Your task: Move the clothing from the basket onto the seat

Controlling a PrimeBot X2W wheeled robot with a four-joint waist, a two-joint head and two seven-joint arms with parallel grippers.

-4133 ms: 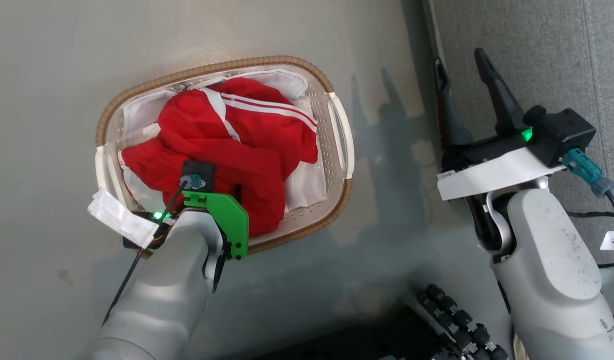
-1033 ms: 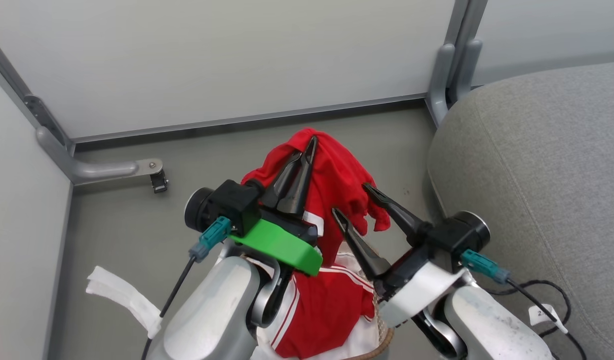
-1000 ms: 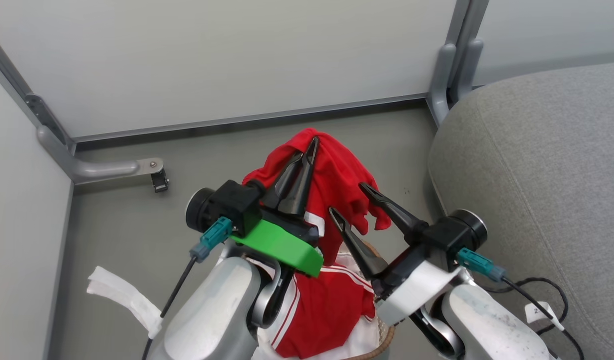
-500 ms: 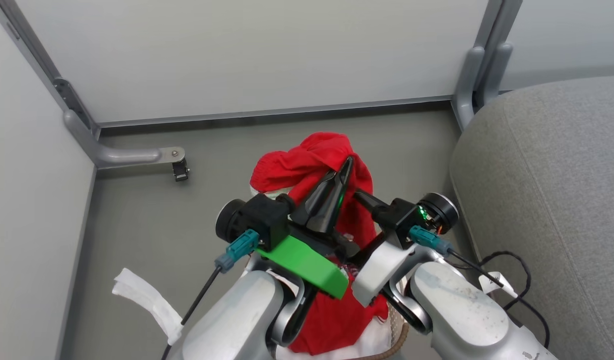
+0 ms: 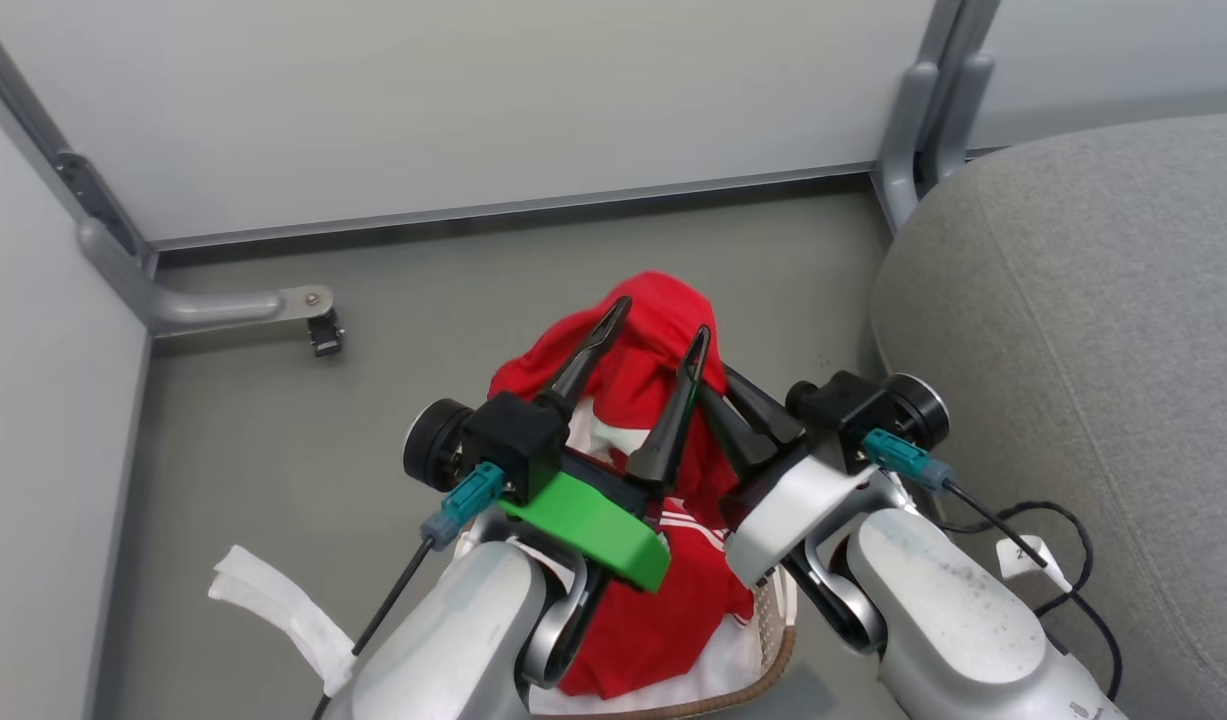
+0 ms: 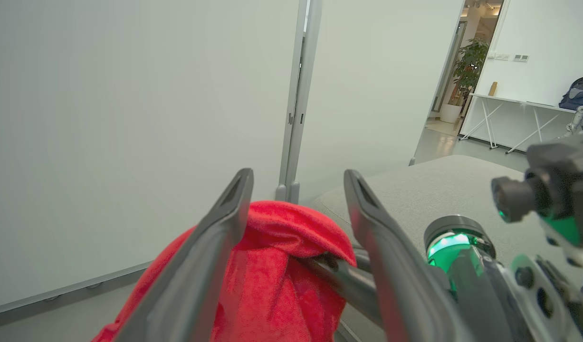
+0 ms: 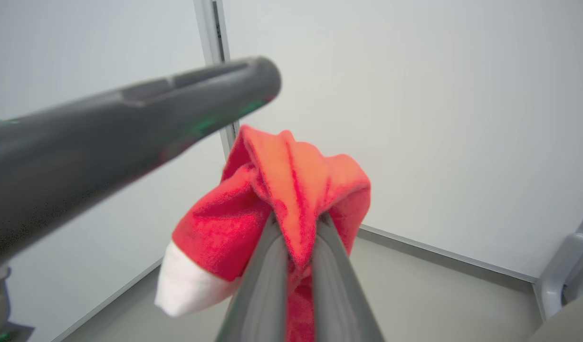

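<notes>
Head view: at centre frame the left gripper (image 5: 655, 328) stands spread, one finger on each side of the bunched red clothing (image 5: 663, 298); the right gripper (image 5: 725, 392) is pinched into the clothing from the right; the basket (image 5: 785, 650) is at the bottom edge, the seat (image 5: 1073, 300) at the right.
Left wrist view: fingers apart, red cloth between them, low centre.
Right wrist view: fingers together on a red fold, centre.

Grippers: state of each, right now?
Left gripper: open, fingers either side of the clothing, not gripping.
Right gripper: shut on the clothing.
</notes>
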